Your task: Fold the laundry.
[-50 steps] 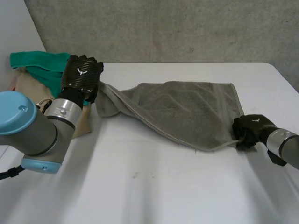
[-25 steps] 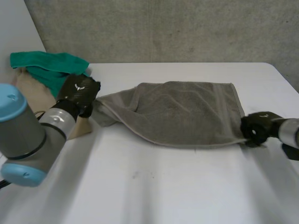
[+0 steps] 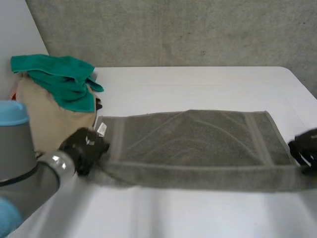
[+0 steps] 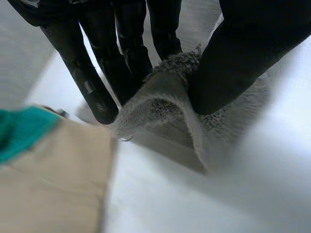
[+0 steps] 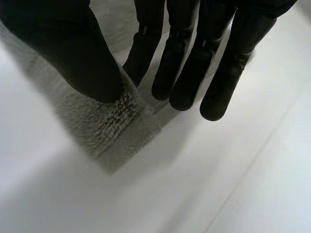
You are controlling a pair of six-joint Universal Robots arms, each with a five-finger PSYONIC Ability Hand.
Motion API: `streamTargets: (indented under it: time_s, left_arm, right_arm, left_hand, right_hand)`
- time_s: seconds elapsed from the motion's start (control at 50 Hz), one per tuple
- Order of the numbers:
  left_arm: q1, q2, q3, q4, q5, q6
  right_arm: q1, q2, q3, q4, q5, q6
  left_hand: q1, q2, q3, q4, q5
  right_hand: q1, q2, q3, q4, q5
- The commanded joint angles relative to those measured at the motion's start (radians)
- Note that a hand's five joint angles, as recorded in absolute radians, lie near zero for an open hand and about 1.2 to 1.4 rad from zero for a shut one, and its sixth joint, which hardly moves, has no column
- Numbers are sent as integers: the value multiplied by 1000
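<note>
Grey towel (image 3: 193,148) lies lengthwise across the white table (image 3: 198,84), long axis 9 to 3 o'clock, spread out btwn both hands.

L hand (image 3: 83,148) at the 9 o'clock end. L wrist view: thumb and fingers (image 4: 121,53) clamped on a towel corner, cloth bunched btwn them.

R hand (image 3: 303,151) at the 3 o'clock end. R wrist view: thumb pins the towel corner against near-straight fingers (image 5: 175,63), i.e. pinched.

White tag (image 3: 101,129) on towel nr L hand.

Green cloth (image 3: 59,74) sits atop beige bundle (image 3: 49,119), approx 10 o'clock from towel.
</note>
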Motion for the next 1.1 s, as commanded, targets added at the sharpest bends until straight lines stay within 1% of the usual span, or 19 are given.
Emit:
streamTargets:
  time_s: [0.02,0.1,0.18,0.24,0.36,0.38,0.4,0.42,0.44,0.48,0.58,0.62,0.68,0.74,0.76,0.82,0.9,1.0,1.1]
  left_arm:
    - [-17,-237,244,288,-17,-50]
    - [-26,-360,388,347,-71,-59]
    - [-40,-481,538,364,-131,-54]
    - [-52,-560,639,368,-137,-51]
    - [-67,-679,778,411,-135,-36]
    - [-77,-698,792,428,-131,-28]
    - [-84,-703,790,437,-128,-19]
    - [-93,-704,789,451,-126,-10]
    - [-110,-701,772,477,-123,4]
    - [-123,-693,749,512,-123,18]
    - [-146,-539,591,661,-132,19]
    - [-149,-494,530,686,-132,15]
    - [-150,-387,398,695,-137,-20]
    - [-150,-287,291,692,-135,-77]
    - [-150,-287,290,692,-135,-77]
    - [-150,-204,183,692,-132,-171]
    - [-152,-154,106,690,-131,-252]
    - [-150,-141,79,689,-129,-266]
    - [-144,-143,72,689,-131,-267]
  right_arm:
    - [157,156,-156,-278,28,91]
    - [197,252,-268,-419,101,117]
    - [238,363,-393,-562,141,121]
    - [258,459,-494,-646,163,121]
    - [286,633,-658,-694,170,124]
    - [298,662,-686,-701,186,117]
    - [304,674,-693,-701,190,112]
    - [311,682,-697,-703,196,109]
    - [320,682,-692,-705,212,124]
    - [330,661,-680,-703,233,147]
    - [315,460,-519,-692,250,325]
    - [297,346,-427,-674,223,393]
    - [237,193,-288,-567,140,436]
    - [164,147,-205,-458,69,434]
    - [144,142,-183,-427,54,437]
    - [102,144,-108,-379,0,428]
    - [64,145,-26,-444,-26,414]
    - [57,194,17,-552,-26,385]
    - [61,252,8,-574,-21,353]
  left_hand:
    - [265,197,201,193,255]
    - [265,197,201,193,255]
    - [265,197,201,193,255]
    - [265,197,201,193,255]
    - [265,197,201,193,255]
    - [-60,-128,-124,-132,-70]
    - [-709,-777,-773,-781,-718]
    - [-957,-1025,-1021,-1029,-966]
    - [-704,-772,-768,-776,-714]
    - [-957,-1025,-1021,-1029,-966]
    - [-957,-1025,-1021,-1029,-966]
    - [-957,-1025,-1021,-1029,-966]
    - [-957,-1025,-1021,-1029,-966]
    - [-957,-1025,-1021,-1029,-966]
    - [-957,-1025,-1021,-1029,-966]
    - [-957,-1025,-1021,-1029,-966]
    - [-957,-1025,-1021,-1029,-966]
    - [-957,-1025,-1021,-1029,-966]
    - [-957,-1025,-1021,-1029,-966]
  right_hand:
    - [400,222,212,209,228]
    - [400,222,212,209,228]
    - [400,222,212,209,228]
    - [400,222,212,209,228]
    - [400,222,212,209,228]
    - [-20,-199,-208,-212,-192]
    - [-664,-842,-852,-855,-836]
    - [-822,-1000,-1010,-1013,-994]
    - [-822,-1000,-1010,-1013,-994]
    - [-822,-1000,-1010,-1013,-994]
    - [-822,-1000,-1010,-1013,-994]
    - [-822,-1000,-1010,-1013,-994]
    - [-822,-1000,-1010,-1013,-994]
    - [-757,-935,-945,-948,-929]
    - [-697,-876,-885,-889,-869]
    - [-582,-761,-770,-774,-754]
    - [-535,-714,-723,-727,-707]
    - [-524,-702,-712,-715,-696]
    - [-512,-690,-700,-704,-684]
